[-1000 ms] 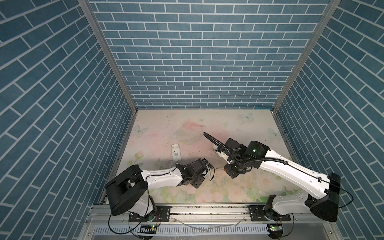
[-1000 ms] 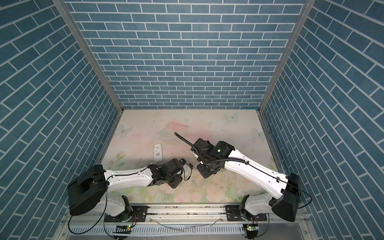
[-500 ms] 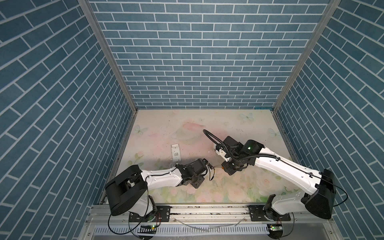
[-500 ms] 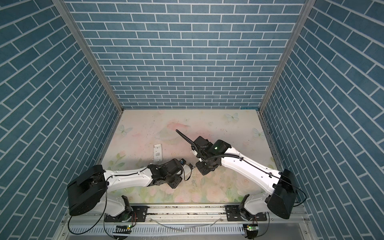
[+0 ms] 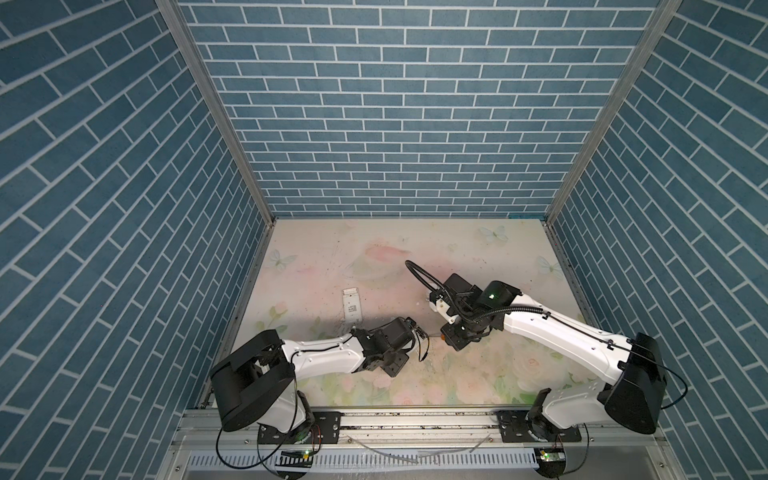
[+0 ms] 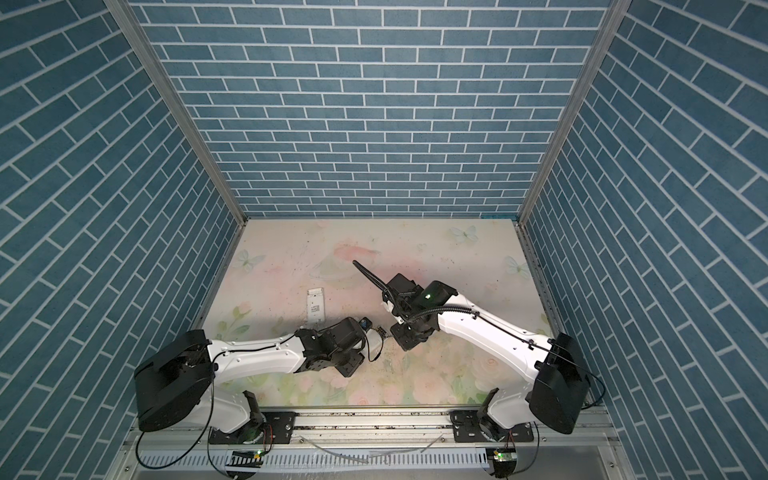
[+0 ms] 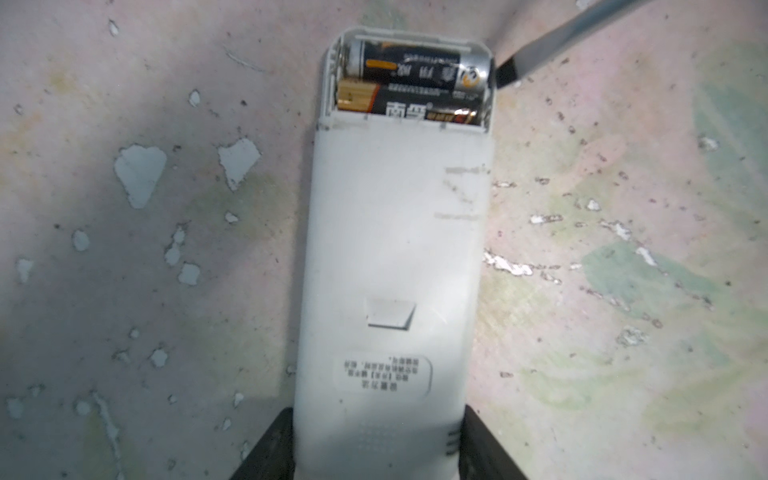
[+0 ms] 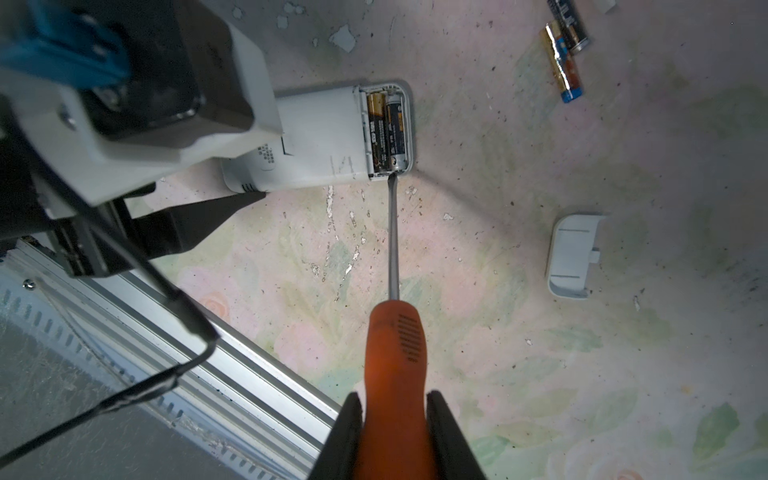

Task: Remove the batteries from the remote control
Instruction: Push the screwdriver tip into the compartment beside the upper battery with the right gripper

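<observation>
Blue brick walls stand round a flowery table (image 5: 478,249). In both top views the right arm has leaned in a bit closer than it was a second ago, and the left arm has not moved. So I think the poking-out step is just about to start. The left gripper (image 6: 365,338) and the right gripper (image 5: 449,337) almost meet near the front of the table. The other remote (image 5: 351,305) lies alone, a little further back.

In the left wrist view the remote (image 7: 395,270) lies back side up on the table. The left gripper's black fingers (image 7: 270,449) squeeze its near end from both sides. The far end is open, and the two batteries (image 7: 411,87) sit inside, side by side. The dark tip of the screwdriver (image 7: 507,72) touches the remote's rim, right by the end of the outer battery.

In the right wrist view the right gripper (image 8: 395,436) is closed tight on the screwdriver's orange handle. Two loose batteries (image 8: 565,54) and a white cover (image 8: 573,255) lie well apart from the remote. So two are out and two are left to get out.
</observation>
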`<state>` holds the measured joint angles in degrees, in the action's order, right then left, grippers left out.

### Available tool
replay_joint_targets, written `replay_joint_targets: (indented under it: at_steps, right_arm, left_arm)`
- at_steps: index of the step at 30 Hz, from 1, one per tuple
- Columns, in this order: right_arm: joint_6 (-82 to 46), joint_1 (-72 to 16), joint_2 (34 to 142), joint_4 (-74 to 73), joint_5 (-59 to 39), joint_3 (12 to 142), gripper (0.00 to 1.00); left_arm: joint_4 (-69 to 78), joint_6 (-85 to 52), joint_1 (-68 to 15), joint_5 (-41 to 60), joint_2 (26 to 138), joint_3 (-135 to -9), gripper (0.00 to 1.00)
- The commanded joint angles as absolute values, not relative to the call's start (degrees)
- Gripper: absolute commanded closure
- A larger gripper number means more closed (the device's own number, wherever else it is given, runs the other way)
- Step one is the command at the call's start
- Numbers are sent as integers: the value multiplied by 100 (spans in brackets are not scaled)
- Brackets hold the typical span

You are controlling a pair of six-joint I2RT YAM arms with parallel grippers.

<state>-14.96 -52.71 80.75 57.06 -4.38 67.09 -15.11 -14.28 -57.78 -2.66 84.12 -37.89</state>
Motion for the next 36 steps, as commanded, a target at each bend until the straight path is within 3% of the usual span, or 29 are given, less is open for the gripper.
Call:
replay_joint_targets:
  at_steps: [1, 20, 36]
  right_arm:
    - [-1383, -5195, 8059, 5610, -650, 6512, 100]
    - [-1466, -5114, 8171, 5669, -625, 6469, 100]
    - [-1843, -5368, 7826, 4787, -553, 6032, 100]
  left_arm:
    - [-1600, -1363, -5810, -105, 8415, -3668, 65]
    - [-1643, -1355, -5807, -48, 8420, -3703, 67]
    - [-1556, -1275, -5808, 78, 8543, -3757, 69]
